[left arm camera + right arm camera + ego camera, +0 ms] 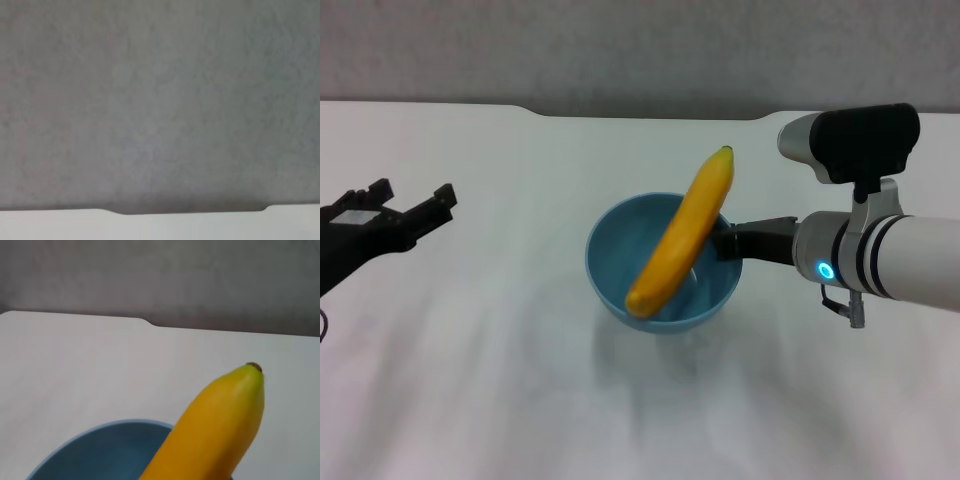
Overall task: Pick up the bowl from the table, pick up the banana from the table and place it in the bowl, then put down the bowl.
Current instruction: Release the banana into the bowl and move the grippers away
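Bowl: we see the light-blue bowl (663,262) near the middle of the worktop (500,380), with a faint shadow beneath it, so we judge it is held just clear of the surface, though we cannot be sure.
Right gripper: the right gripper (728,241) reaches in from the right, and its jaws are clamped on the bowl's rim at that side. A rim grip leaves the inside of the bowl free.
Banana: the banana (682,232) lies slanted in the bowl, its lower end inside against the near-left wall and its stem end poking up over the far-right rim. It is longer than the bowl is wide, so it cannot lie flat.
Left gripper: the left gripper (395,205) hangs well apart at the left, jaws spread wide and holding nothing; we judge its part is done.
Remaining step: we judge only the setting down of the bowl is left, done level, since the leaning banana could tip out.
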Motion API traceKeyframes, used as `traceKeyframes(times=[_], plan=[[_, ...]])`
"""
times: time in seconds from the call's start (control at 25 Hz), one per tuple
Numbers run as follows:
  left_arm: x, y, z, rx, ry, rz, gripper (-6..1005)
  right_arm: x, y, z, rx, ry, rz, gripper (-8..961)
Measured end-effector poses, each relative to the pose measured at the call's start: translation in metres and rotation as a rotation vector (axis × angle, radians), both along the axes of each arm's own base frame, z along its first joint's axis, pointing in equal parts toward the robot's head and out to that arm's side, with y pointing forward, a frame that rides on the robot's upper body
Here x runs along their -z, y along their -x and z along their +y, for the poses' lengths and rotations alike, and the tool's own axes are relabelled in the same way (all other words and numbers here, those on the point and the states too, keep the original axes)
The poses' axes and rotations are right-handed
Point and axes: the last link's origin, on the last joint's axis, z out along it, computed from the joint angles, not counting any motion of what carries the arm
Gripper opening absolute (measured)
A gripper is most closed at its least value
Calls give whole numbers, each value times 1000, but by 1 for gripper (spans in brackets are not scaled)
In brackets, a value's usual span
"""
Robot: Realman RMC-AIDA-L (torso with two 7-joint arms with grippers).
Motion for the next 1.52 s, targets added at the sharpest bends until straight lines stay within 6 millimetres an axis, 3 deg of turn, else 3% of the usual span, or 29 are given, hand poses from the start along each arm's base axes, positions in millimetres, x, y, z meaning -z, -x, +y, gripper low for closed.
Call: traceKeyframes(times=[0.8,1.52], plan=[[28,16,-5,-159,-101,209,894,5,-13,-6,35,53,-38,127],[25,20,-5,-181,-110,188,894,13,-34,-8,80,37,-32,132]])
